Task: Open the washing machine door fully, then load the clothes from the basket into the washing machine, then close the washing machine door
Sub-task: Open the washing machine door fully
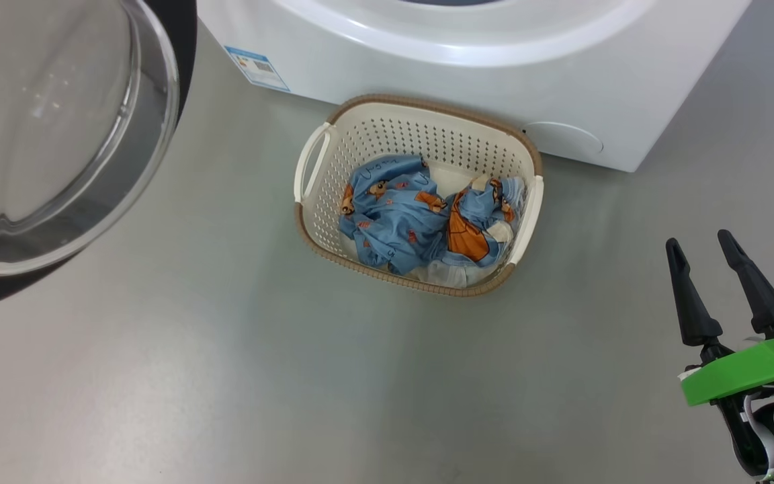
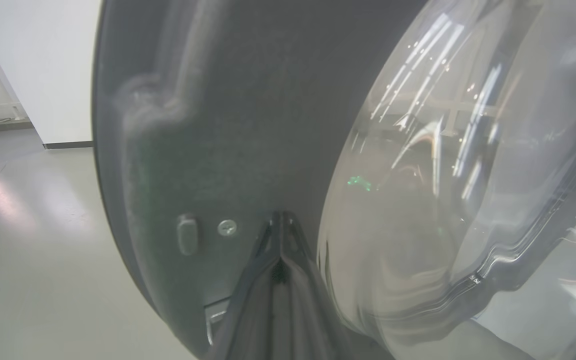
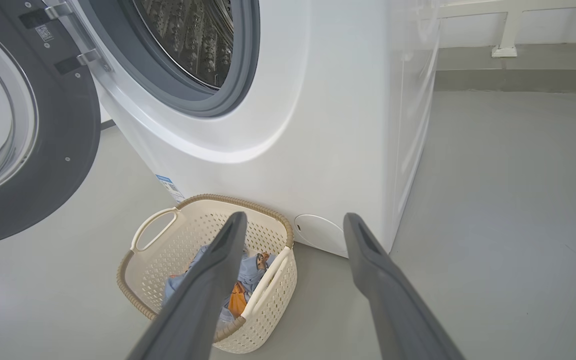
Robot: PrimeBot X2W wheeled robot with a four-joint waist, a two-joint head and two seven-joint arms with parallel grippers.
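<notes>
Head view looks down on the basket [image 1: 427,107], which stands on the grey floor [image 1: 226,370] just in front of the washing machine [image 1: 467,74], its far rim close to the white front panel. The clothes [image 1: 400,215] lie bundled inside the basket, blue with orange prints and some white at the near side. The washing machine door [image 1: 44,134] stands swung open at my left.

My right jaws hang wide apart with nothing between them at the lower right, well apart from the basket, and their dark fingers [image 1: 689,296] point toward the machine. In the right wrist view the steel drum [image 3: 193,40] shows inside the grey gasket [image 3: 238,95], above the basket.

In the left wrist view my left jaws are pressed together, holding nothing. Their tips sit at the door's dark inner rim, just beside the glass bulge. I cannot tell whether they touch it.
</notes>
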